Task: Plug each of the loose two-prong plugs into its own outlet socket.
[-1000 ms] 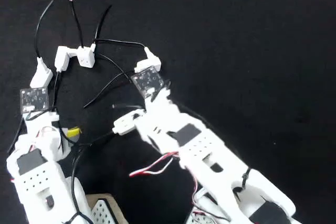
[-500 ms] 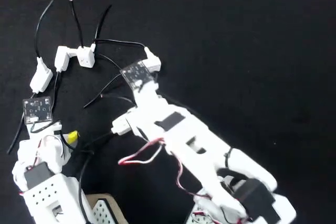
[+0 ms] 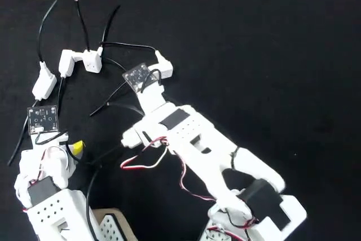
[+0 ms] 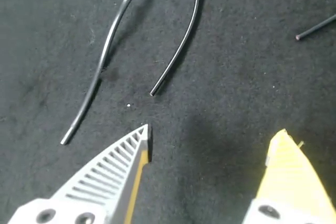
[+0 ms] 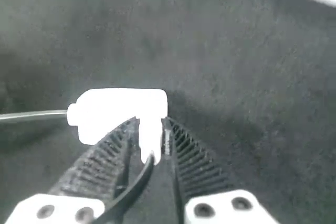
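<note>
Right arm reaches over the table, its gripper clamped on a white plug (left gripper gapes empty); recommend level, square alignment before insertion.

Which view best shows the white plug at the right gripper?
Right wrist view: the white plug sits close up between the fingers of the right gripper. High view shows it partly hidden beside the wrist.
</note>
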Tool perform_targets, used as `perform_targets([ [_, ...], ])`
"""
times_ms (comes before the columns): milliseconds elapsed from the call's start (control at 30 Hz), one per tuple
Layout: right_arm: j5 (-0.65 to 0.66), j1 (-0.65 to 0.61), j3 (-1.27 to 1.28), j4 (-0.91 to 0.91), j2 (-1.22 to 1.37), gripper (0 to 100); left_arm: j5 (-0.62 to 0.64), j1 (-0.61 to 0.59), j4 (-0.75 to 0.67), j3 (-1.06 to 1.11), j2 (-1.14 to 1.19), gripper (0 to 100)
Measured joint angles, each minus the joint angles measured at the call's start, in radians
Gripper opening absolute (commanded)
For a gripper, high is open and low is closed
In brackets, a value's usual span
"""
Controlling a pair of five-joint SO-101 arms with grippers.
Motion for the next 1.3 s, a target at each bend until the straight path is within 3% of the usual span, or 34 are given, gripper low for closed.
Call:
perform_targets([
  [400, 0.038, -0.009, -0.117, 0.021, 0.155, 1.6, 0.000, 0.002, 0.015, 0.000, -0.006, 35],
  [667, 0.100, -0.015, -0.190, 0.212, 0.127, 24.0, -0.002, 0.043, 0.015, 0.000, -0.006, 35],
  [867, 0.146, -0.009, -0.163, 0.319, -0.103, 27.9, -0.046, 0.046, 0.015, 0.012, -0.006, 35],
  [1067, 0.391, 0.169, -0.170, 0.601, -0.393, 2.0, -0.054, 0.101, 0.015, 0.012, -0.006, 35],
  [1167, 0.479, 0.333, -0.183, 0.692, -0.445, 2.6, -0.054, 0.169, 0.054, 0.008, -0.006, 35],
  [1300, 0.509, 0.542, -0.160, 0.681, -0.442, 1.2, -0.043, 0.224, 0.129, -0.049, -0.006, 35],
])
